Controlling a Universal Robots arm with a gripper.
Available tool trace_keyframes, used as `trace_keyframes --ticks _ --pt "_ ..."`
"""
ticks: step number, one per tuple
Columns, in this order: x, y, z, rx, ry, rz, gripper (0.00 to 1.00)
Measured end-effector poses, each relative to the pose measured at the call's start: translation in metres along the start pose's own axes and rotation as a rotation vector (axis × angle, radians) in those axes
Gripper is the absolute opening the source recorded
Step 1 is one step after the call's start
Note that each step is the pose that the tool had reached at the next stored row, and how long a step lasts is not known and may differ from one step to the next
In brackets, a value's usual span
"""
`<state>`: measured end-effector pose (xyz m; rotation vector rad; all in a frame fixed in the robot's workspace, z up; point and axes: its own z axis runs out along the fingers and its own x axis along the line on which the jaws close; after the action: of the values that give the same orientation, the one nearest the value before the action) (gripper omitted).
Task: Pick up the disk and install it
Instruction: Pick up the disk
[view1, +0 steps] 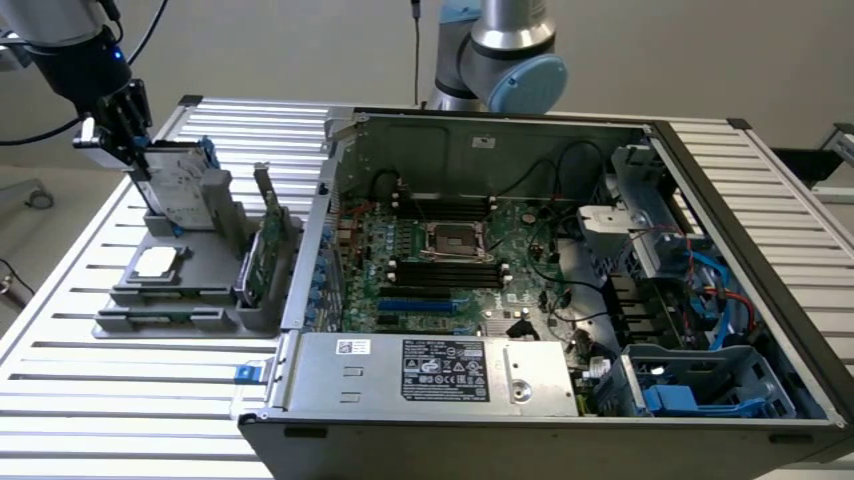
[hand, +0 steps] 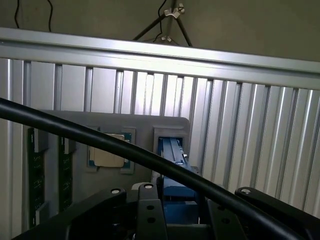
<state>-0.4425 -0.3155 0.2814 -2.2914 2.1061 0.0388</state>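
Counter (view1: 80, 380): ribbed aluminium slats, pale and matt. Computer case (view1: 441, 140): open grey steel box lying on the counter, holding a green circuit board (view1: 441, 250), a silver power unit (view1: 441, 372) with a dark label at the near edge, and a blue plastic cage (view1: 701, 385) at the near corner on the exterior view's right. Holder (view1: 200, 300): grey moulded block beside the case on the exterior view's left, with slots and recesses. Disk (view1: 180, 190): flat silver-grey metal slab with blue plastic rails, standing upright at the holder's far slot, well apart from the case; whether its lower end has cleared the slot cannot be told. Claw (view1: 134, 140): black, partly closed, its fingers clamped on the disk's upper edge. Cable (hand: 150, 157): black, crossing the wrist view in front of the holder. Card (view1: 271, 225): thin, green, upright in the holder between disk and case. Chip (view1: 156, 263): small silver square lying flat in a recess.
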Motion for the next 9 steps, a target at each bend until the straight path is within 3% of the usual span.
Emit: trace_keyframes --ticks 9 --pt "0.0000 0.0000 -0.0002 0.0001 -0.0002 0.000 0.33"
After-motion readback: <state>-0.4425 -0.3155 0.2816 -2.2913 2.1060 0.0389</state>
